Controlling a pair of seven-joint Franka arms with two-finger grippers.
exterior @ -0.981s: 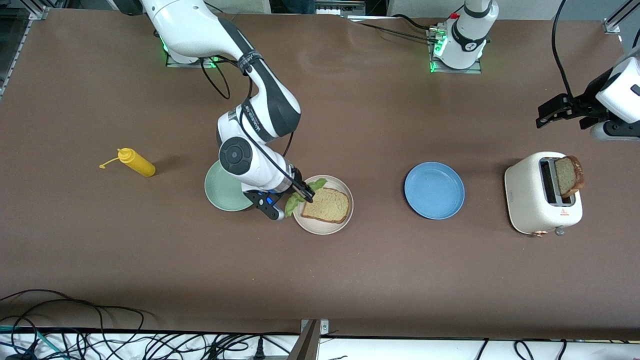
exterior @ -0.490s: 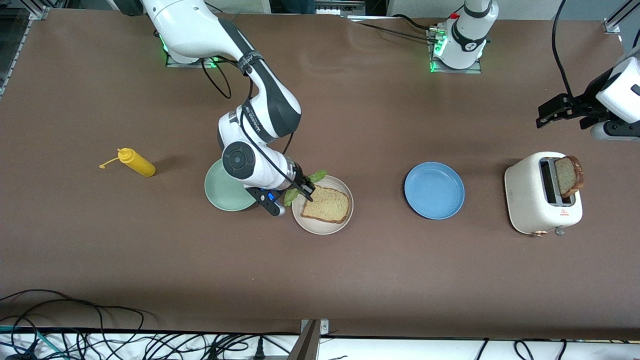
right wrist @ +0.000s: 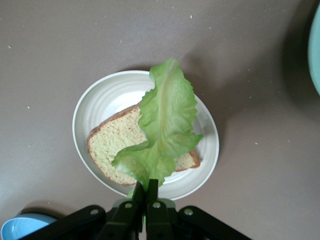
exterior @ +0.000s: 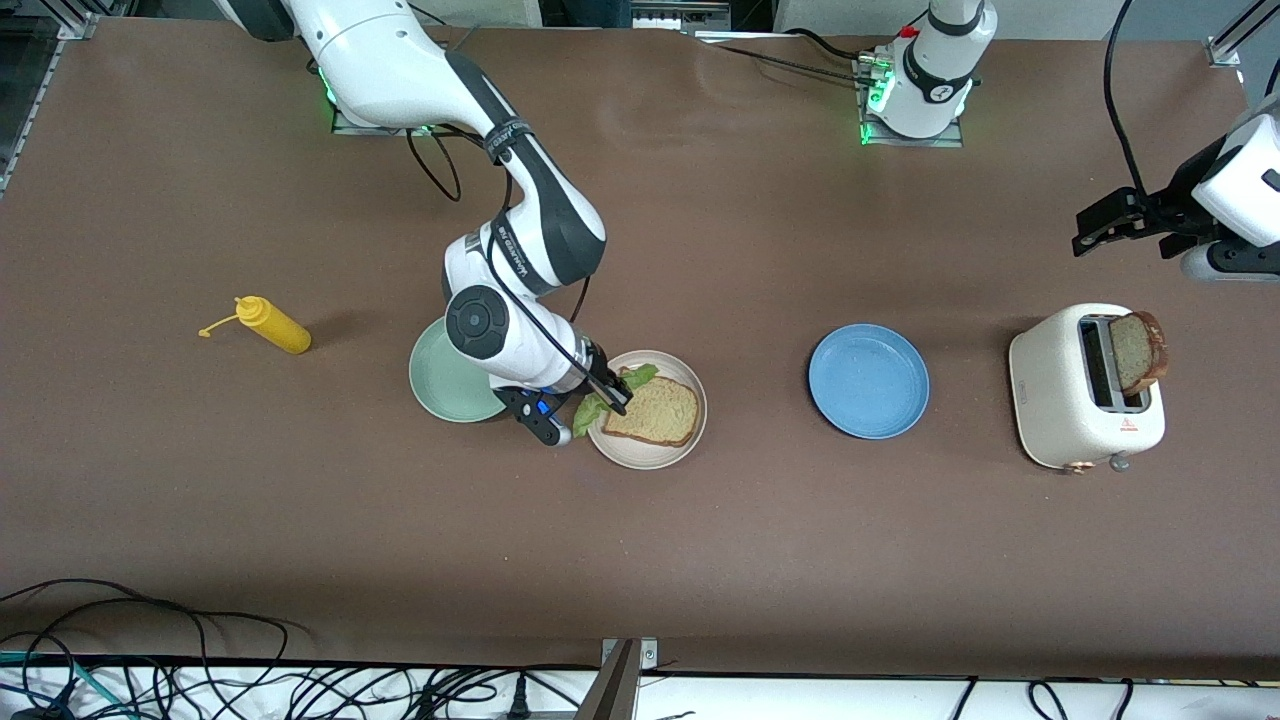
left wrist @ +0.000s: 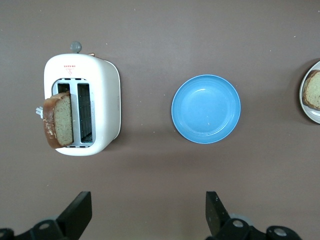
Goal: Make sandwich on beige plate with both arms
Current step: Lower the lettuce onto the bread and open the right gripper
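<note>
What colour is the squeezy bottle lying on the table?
Yellow. The plastic squeeze bottle shows best in the front view, toward the right arm's end.

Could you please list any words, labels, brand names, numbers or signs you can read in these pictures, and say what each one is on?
Nothing can be read for certain.
Red mark with a line of print on the white toaster: too small to read.
Black lettering on the right arm wrist link: too blurred to read.
Round mark on the left arm's base: unreadable.
</note>
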